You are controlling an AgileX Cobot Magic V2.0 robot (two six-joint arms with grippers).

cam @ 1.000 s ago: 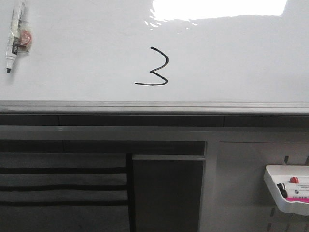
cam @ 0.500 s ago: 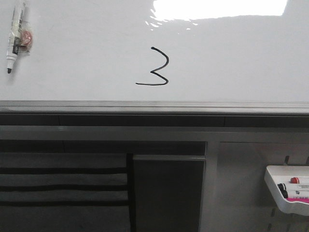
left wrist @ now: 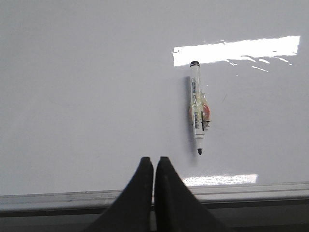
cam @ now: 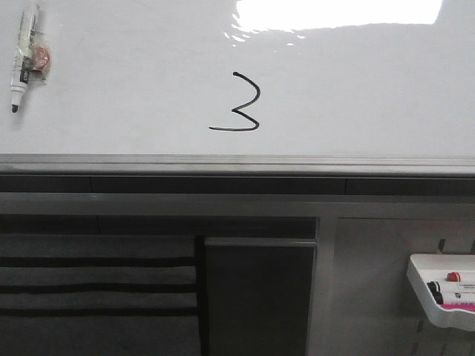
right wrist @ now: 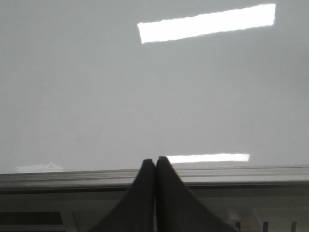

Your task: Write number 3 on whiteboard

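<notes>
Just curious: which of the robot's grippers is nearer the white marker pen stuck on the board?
Left. The left gripper points just beside the white marker pen; the right gripper sees only bare whiteboard.

The number 3 (cam: 236,103) sat on the whiteboard (cam: 356,89) ahead of me, just above its bottom rail (cam: 237,163). A marker (cam: 22,59) hung far left; a tray (cam: 441,289) sat lower right.

One large glossy white whiteboard (cam: 371,89) with a grey metal bottom rail. One thin black hand-drawn number 3 (cam: 241,104) on it. One white-barrelled marker (cam: 22,59) stuck to the board. One small white marker tray (cam: 438,289) holding what look like two pens; the count is uncertain. Two black grippers, left (left wrist: 154,159) and right (right wrist: 155,160).
</notes>
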